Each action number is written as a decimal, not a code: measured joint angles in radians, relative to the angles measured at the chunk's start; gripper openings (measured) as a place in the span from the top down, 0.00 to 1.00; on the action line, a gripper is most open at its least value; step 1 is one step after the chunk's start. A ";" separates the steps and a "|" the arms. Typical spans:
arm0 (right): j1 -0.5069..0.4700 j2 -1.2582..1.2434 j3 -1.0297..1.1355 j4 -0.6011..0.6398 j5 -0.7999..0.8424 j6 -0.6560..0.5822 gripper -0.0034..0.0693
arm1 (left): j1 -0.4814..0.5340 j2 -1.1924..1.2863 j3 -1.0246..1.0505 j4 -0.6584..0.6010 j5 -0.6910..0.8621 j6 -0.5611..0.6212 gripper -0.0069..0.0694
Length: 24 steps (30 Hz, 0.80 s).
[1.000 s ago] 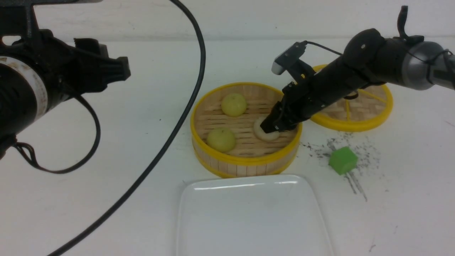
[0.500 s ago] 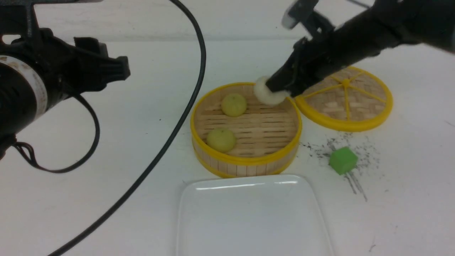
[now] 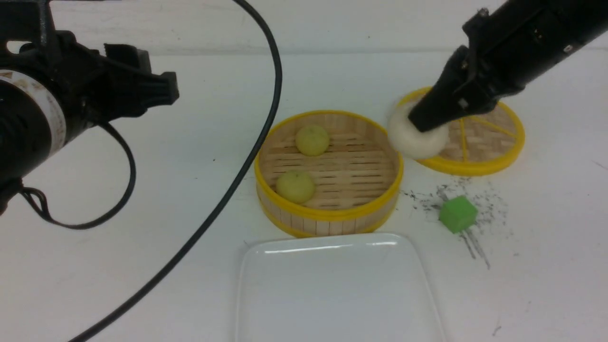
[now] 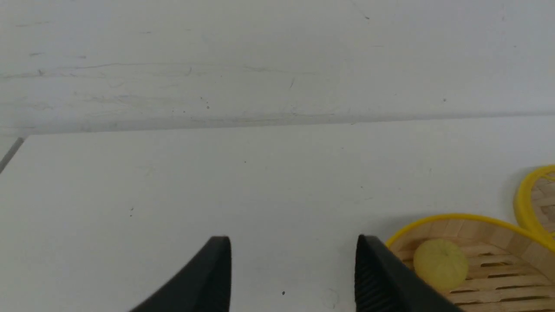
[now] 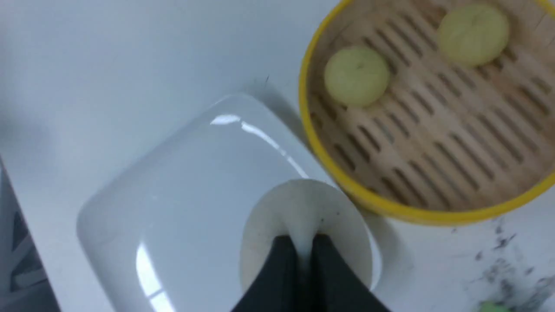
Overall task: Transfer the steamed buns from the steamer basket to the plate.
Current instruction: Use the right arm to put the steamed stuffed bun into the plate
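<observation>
My right gripper (image 3: 420, 124) is shut on an off-white steamed bun (image 3: 417, 137), pinching its soft top, and holds it in the air to the right of the steamer basket (image 3: 328, 213). In the right wrist view the bun (image 5: 303, 212) hangs over the near corner of the white plate (image 5: 173, 195). Two pale yellow buns (image 3: 312, 139) (image 3: 295, 186) lie on the basket's slatted floor. The plate (image 3: 332, 289) sits in front of the basket. My left gripper (image 4: 292, 240) is open and empty, raised over bare table left of the basket (image 4: 459, 219).
The basket's flat woven lid (image 3: 479, 142) with yellow spokes lies behind and right of the basket. A green cube (image 3: 457, 214) rests on dark smudges to the basket's right. A black cable (image 3: 228, 180) loops across the table on the left.
My right gripper closed on the off-white bun in the basket, lifted it out and carried it up and to the right. The left arm barely moved.
</observation>
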 joint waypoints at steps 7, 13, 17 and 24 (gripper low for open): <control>0.103 0.002 0.297 -0.029 -0.010 -0.003 0.92 | 0.000 0.000 0.000 0.000 -0.013 0.000 0.38; 0.124 0.006 0.450 -0.032 -0.206 -0.089 0.92 | 0.000 0.000 0.000 0.000 -0.004 0.000 0.38; 0.124 0.025 0.455 -0.018 -0.294 -0.140 0.92 | 0.000 0.000 0.000 0.000 -0.004 0.000 0.38; 0.124 0.105 0.455 0.011 -0.419 -0.206 0.92 | 0.000 0.019 0.000 -0.004 0.000 0.000 0.38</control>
